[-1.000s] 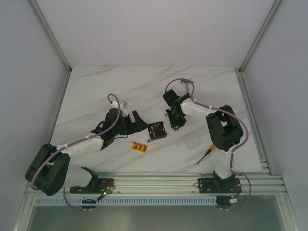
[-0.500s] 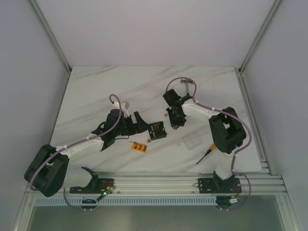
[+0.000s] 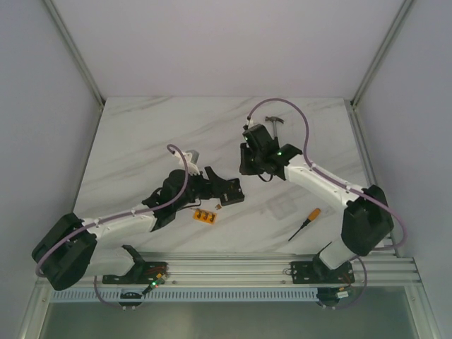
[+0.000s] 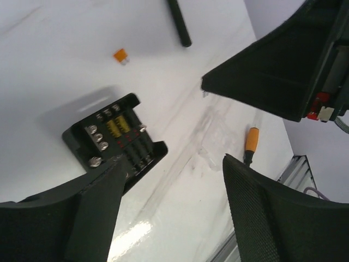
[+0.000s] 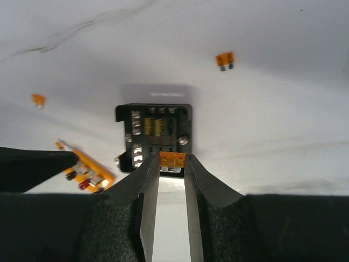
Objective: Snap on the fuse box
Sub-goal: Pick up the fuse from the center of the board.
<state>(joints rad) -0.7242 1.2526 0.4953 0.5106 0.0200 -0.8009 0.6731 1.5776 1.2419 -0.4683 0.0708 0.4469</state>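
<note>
Right hand (image 5: 172,159) narrow, pinching an orange fuse (image 5: 172,160) at the lower edge of the fuse box (image 5: 157,128), frame centre, left hand (image 4: 172,164) spread wide beside the box, orange strip (image 5: 90,174) on desk (image 5: 272,109) lower left.

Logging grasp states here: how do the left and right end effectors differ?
The left end effector is open and empty; the right end effector is shut on an orange fuse. The left one's fingers stand wide apart, the right one's nearly together. Both are black and close to the fuse box.
</note>
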